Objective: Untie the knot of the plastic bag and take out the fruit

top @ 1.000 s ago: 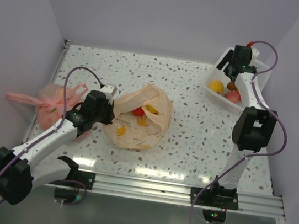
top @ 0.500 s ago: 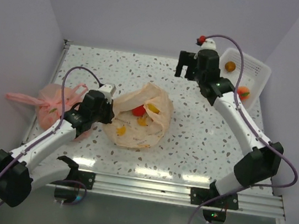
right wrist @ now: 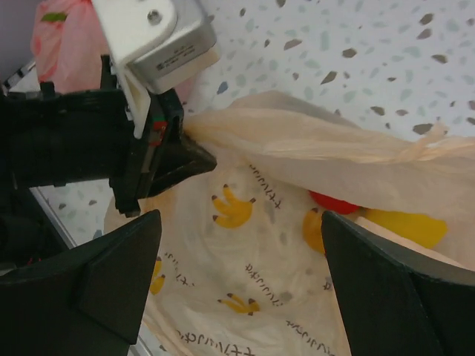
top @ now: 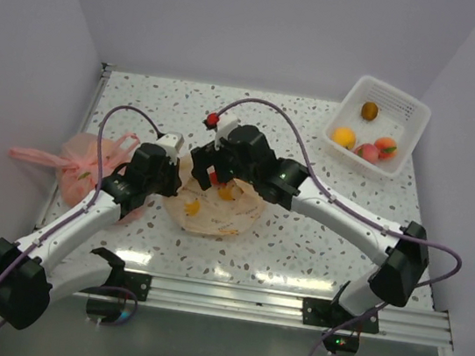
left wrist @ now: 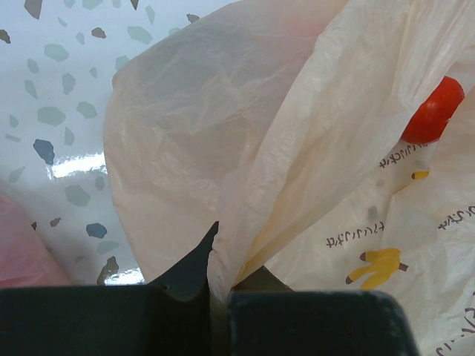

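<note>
- Swinging across from the basket (top: pixel 412 103) at 1 o'clock, where it was a second ago, the right tool (right wrist: pixel 241 222) now hangs over the bag (top: pixel 214 217).
- That bag lies near the middle of the bench (top: pixel 327 235), a little toward 8 o'clock.
- The right tool's fingers are spread wide with nothing between them. Four pieces of fruit lie in the basket, so the last load looks delivered.
- The left tool (top: pixel 173 183) has not shifted. It is pressed together on a fold of the bag's rim at the 9 o'clock side, holding the mouth up.
- No tied knot shows, only a twisted strip of handle (right wrist: pixel 434 142), and the mouth gapes. The untying looks done.
- A red fruit (right wrist: pixel 338 202) and a yellow fruit (right wrist: pixel 404 226) remain inside, so emptying is unfinished. The red one is probably the next pick.
- The pink bag (top: pixel 81 160) at 9 o'clock lies where it was.
</note>
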Robot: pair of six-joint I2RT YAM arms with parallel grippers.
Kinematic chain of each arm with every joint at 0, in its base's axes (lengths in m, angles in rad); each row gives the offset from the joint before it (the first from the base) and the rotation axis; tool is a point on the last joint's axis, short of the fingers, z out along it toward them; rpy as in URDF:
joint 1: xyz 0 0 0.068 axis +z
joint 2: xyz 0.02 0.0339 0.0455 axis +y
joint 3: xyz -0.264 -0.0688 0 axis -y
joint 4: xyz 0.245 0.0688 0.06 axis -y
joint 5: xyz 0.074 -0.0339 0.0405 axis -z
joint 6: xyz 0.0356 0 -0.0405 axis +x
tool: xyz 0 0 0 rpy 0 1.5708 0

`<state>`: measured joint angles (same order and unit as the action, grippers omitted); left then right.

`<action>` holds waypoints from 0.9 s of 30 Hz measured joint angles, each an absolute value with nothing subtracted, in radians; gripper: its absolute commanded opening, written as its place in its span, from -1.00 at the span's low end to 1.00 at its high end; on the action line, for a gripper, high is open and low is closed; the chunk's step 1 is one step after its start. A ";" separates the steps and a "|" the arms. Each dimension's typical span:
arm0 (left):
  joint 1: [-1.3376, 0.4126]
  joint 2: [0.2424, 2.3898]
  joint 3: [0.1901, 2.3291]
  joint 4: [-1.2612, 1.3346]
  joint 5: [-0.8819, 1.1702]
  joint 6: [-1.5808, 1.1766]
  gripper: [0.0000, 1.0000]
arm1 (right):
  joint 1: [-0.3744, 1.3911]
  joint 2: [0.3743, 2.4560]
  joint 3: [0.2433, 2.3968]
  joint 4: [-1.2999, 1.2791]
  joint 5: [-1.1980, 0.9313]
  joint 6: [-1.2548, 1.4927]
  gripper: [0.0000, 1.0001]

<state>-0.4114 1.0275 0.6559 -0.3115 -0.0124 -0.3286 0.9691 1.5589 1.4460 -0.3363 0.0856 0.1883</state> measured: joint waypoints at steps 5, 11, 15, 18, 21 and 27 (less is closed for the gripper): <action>-0.411 1.028 0.656 -0.311 -0.012 -0.329 -1.00 | 0.981 1.699 1.411 -0.331 0.026 0.228 0.66; -0.411 1.026 0.656 -0.311 -0.012 -0.329 -1.00 | 0.960 1.816 1.341 -0.307 0.105 0.308 0.60; -0.411 1.024 0.653 -0.307 -0.009 -0.329 -1.00 | 0.907 1.847 1.306 -0.238 0.187 0.387 0.65; -0.411 1.023 0.644 -0.306 0.005 -0.329 -1.00 | 0.870 1.874 1.306 -0.166 0.247 0.425 0.72; -0.411 1.023 0.641 -0.302 0.024 -0.329 -1.00 | 0.857 1.909 1.310 -0.092 0.294 0.445 0.79; -0.411 1.023 0.641 -0.288 0.070 -0.328 -1.00 | 0.863 2.029 1.388 -0.009 0.346 0.446 0.84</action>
<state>-0.4114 1.0233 0.6411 -0.2878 0.0700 -0.3283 0.8635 2.0289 1.3880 -0.0093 0.3458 0.4458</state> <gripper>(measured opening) 0.028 0.918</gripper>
